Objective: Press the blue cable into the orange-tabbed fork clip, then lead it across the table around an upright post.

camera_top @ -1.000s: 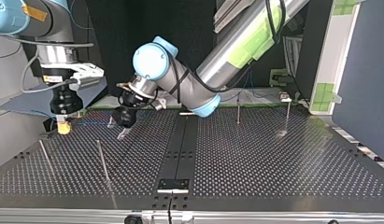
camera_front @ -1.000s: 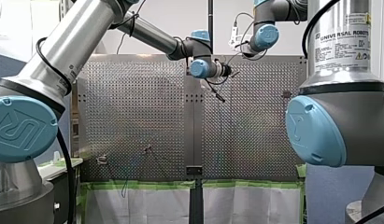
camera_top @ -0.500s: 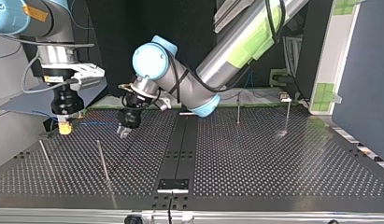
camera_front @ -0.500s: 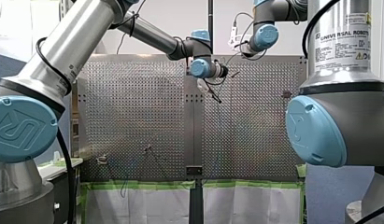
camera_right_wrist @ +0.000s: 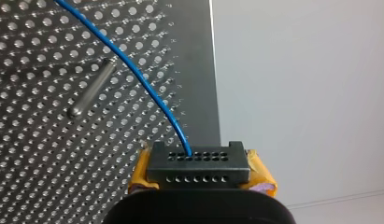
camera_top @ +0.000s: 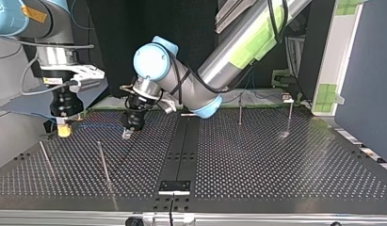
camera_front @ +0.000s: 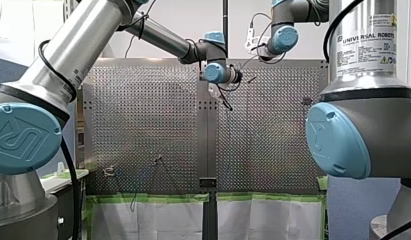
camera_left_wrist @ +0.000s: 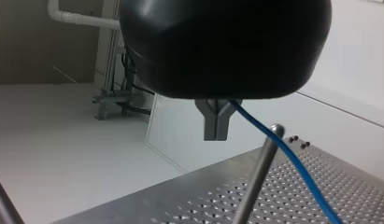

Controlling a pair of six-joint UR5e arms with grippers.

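Left pincer point(camera_left_wrist: 216, 133): metal fingers together, clamped on blue cable point(camera_left_wrist: 292, 161), near an upright post point(camera_left_wrist: 257, 172). Right pincer point(camera_right_wrist: 199, 168): clamped on the black holed block at the cable's end, low over worktop point(camera_top: 276, 165). Risk: cable may slip free if pulled taut against the post.

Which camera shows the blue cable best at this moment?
The right wrist view: the blue cable curves across the table into a black holed block. The left wrist view shows it leaving my left gripper, shut on it, past a post. The top view shows a faint stretch; the front view, nothing I can make out.
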